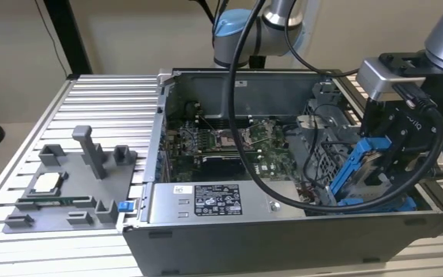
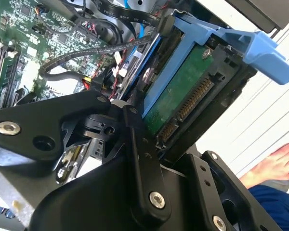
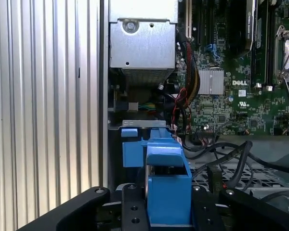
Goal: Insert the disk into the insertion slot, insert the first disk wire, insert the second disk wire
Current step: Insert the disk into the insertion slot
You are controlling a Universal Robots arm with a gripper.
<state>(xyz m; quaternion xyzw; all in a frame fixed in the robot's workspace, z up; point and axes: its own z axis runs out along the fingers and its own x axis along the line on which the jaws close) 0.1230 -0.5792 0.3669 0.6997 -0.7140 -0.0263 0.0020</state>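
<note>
Gripper (image 3: 166,204) is seen clamped on the disk (image 3: 167,185), black fingers (image 3: 131,209) pressed against either side of the blue carrier frame in the first wrist view

In the second wrist view the disk (image 2: 183,91) is shown from below: green circuit board and connector row are exposed, and one blue tab of the frame juts past the end

In the exterior view the disk (image 1: 366,164) is held steeply tilted at the end of the computer case (image 1: 283,242) on the exterior view's right, lower end down among the blue rails, upper end raised under the gripper (image 1: 387,153). It is not lying flat

The insertion slot (image 3: 262,175), the bay with blue rails, is seen just below the held disk. Whether the carrier touches the rails cannot be told

A black cable (image 1: 283,196) is looped from the arm across the case opening. The motherboard (image 1: 221,144) is exposed inside; the power-supply box (image 1: 206,202) is sited along the near wall

A grey fixture tray (image 1: 60,196) is placed on the slatted table (image 1: 106,109), well apart on the exterior view's left

A person's hand (image 2: 274,166) is noted outside the case
</note>
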